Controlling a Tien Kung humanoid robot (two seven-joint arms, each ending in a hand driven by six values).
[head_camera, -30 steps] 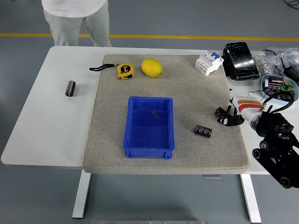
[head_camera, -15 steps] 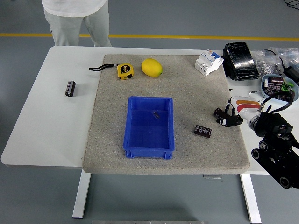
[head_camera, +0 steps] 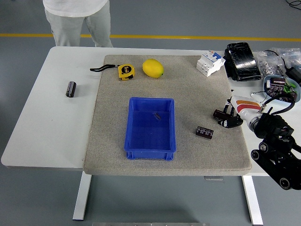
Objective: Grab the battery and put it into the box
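A small dark rectangular battery pack (head_camera: 204, 132) lies on the grey mat (head_camera: 183, 89), right of the blue box (head_camera: 150, 153). The box stands open at the mat's middle with a small dark scrap inside. My right hand (head_camera: 220, 117) reaches in from the right, just up and right of the battery pack, apart from it. Its fingers are relaxed and hold nothing. A black cylinder cell (head_camera: 70, 89) lies on the white table (head_camera: 42, 127) at the far left. My left arm is out of view.
A yellow tape measure (head_camera: 125, 71) and a lemon (head_camera: 153, 68) lie at the mat's back. A white circuit breaker (head_camera: 209, 62), a black wrapped pack (head_camera: 241, 61) and a bowl of small parts (head_camera: 277, 84) sit at the back right. A person (head_camera: 77, 19) stands at the far side.
My right hand has moved a little to the left over the mat, closer to the battery pack. Nothing else has moved.
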